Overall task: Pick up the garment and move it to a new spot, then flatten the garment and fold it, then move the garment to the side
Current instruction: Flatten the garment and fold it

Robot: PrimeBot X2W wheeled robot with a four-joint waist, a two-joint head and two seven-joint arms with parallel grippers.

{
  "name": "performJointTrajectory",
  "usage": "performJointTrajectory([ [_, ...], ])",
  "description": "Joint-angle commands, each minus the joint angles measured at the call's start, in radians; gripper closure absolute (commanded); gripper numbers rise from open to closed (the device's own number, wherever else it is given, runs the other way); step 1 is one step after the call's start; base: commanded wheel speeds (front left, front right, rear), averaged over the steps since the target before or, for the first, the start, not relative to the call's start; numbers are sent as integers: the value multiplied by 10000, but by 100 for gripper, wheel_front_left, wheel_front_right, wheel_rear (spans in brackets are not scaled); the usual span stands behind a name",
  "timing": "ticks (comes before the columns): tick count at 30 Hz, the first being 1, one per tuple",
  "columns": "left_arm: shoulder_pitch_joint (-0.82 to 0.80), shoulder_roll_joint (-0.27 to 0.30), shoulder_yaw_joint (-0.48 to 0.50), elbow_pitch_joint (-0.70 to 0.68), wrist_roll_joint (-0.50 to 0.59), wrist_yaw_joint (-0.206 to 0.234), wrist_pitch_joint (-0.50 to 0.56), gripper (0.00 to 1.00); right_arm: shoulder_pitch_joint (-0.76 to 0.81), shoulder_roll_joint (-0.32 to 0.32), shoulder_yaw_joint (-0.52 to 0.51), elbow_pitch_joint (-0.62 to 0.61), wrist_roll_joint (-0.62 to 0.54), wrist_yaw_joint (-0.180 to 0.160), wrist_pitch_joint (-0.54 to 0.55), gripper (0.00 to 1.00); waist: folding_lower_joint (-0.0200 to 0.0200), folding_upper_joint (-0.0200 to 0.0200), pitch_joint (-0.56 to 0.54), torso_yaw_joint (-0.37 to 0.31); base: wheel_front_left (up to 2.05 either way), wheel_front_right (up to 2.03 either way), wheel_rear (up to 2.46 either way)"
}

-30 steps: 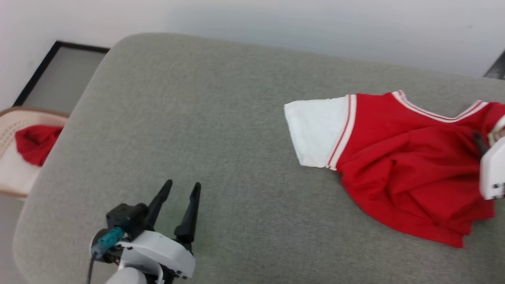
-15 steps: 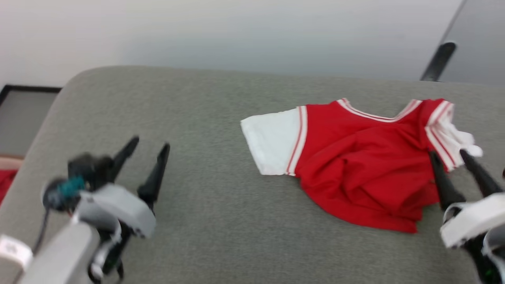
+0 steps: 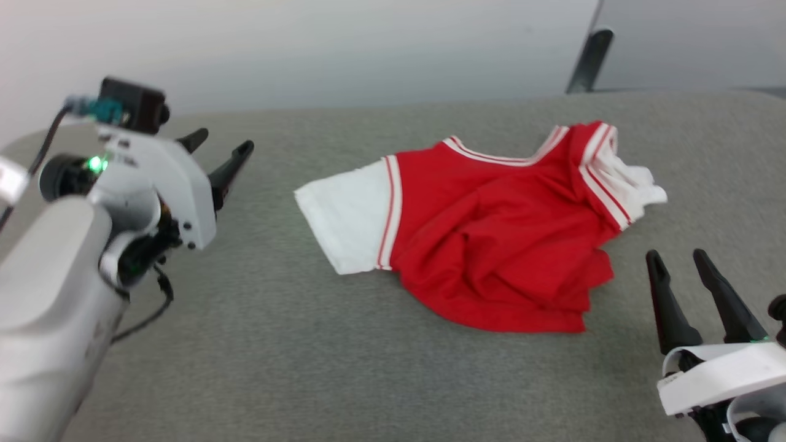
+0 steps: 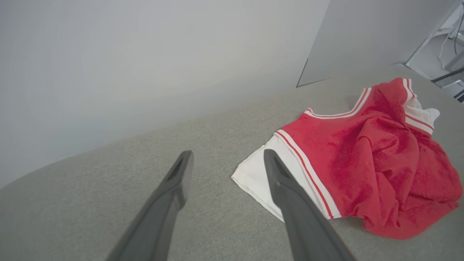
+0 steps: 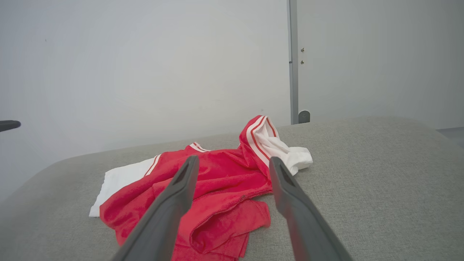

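Red/white striped-trim garment (image 3: 491, 245), grey cushion (image 3: 276, 344)

This is a plain indoor room, more like a test room than a lived-in home. It has bare pale walls (image 5: 145, 72), a wide grey fabric cushion (image 3: 245, 344) with rounded corners, a grey door panel (image 5: 362, 61) behind its far edge, and loose cables (image 4: 448, 74) beyond one far corner.

- table (image 3: 258, 344): grey woven fabric cover, rounded edge; it spreads beneath and ahead of the right fingers (image 5: 291, 206);
- wall (image 5: 145, 72): plain pale grey, beyond those fingers; evenly lit;
- darker grey panel (image 5: 373, 54): up and right of them; edged by a vertical metal strip (image 5: 293, 61) with a round stop (image 5: 303, 116) at its foot;
- cables (image 4: 442, 50): far up-right of the left fingers (image 4: 286, 195), in a brighter gap.
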Motion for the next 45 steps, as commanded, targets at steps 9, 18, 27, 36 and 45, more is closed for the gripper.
performJointTrajectory([
  [9, -2151, 309, -1960, 1871, -900, -117, 2134, 0, -769, 203, 638, 64, 60, -7, -307, 0, 0, 0, 1744, -1736, 0, 0, 0],
  [18, -2896, 944, -3121, 2547, -1619, -120, 1985, 0, -1085, 257, 900, 403, 228, -7, -771, 0, 0, 0, 2620, -2508, 0, 0, 0],
  [27, -2848, 990, -4289, 2855, -2833, -123, 2405, 0, -1273, 277, 1084, 431, 138, -7, -909, 0, 0, 0, 2737, -2641, 0, 0, 0],
  [36, -2956, 1134, -5192, 2171, -3930, -135, 2805, 100, -1729, -148, 1357, 441, 107, -7, -585, 0, 0, 0, 2718, -2539, 0, 0, 0],
  [45, -3708, 908, -5981, 1776, -4176, -126, 2277, 100, -4930, -3017, 2972, 1554, 735, -7, 2132, 0, 0, 0, 3057, -1913, 0, 0, 0],
])
